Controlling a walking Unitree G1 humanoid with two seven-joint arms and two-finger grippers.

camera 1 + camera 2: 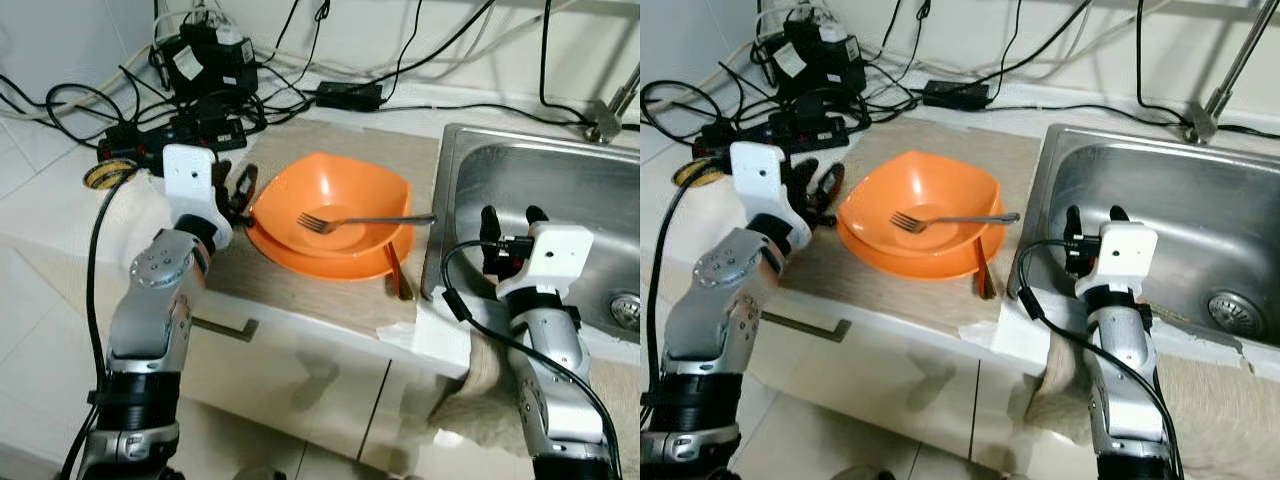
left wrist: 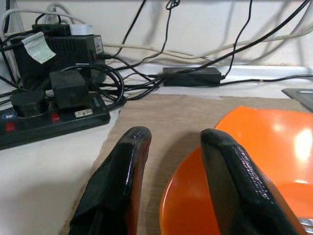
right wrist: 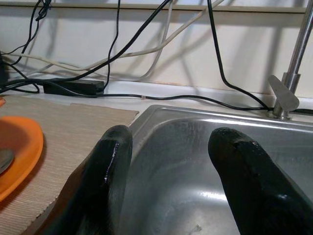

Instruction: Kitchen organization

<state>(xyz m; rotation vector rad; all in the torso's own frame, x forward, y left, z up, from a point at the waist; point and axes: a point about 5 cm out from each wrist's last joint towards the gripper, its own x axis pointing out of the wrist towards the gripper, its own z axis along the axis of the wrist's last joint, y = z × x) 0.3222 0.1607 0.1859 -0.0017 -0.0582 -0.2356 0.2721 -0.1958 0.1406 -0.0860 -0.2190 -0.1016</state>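
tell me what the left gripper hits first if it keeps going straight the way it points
Probably the wall or the black adapter and cables at its foot: one finger of the open left gripper points just past the orange bowl's rim. The other finger faces bare mat. Depth is uncertain.

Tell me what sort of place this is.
Most likely a home kitchen counter: a steel sink with a faucet, an orange bowl holding a fork, and cabinet doors below.

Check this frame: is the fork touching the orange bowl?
Touching. The left eye view shows the fork lying in the orange bowl, tines on its floor, handle resting across its rim.
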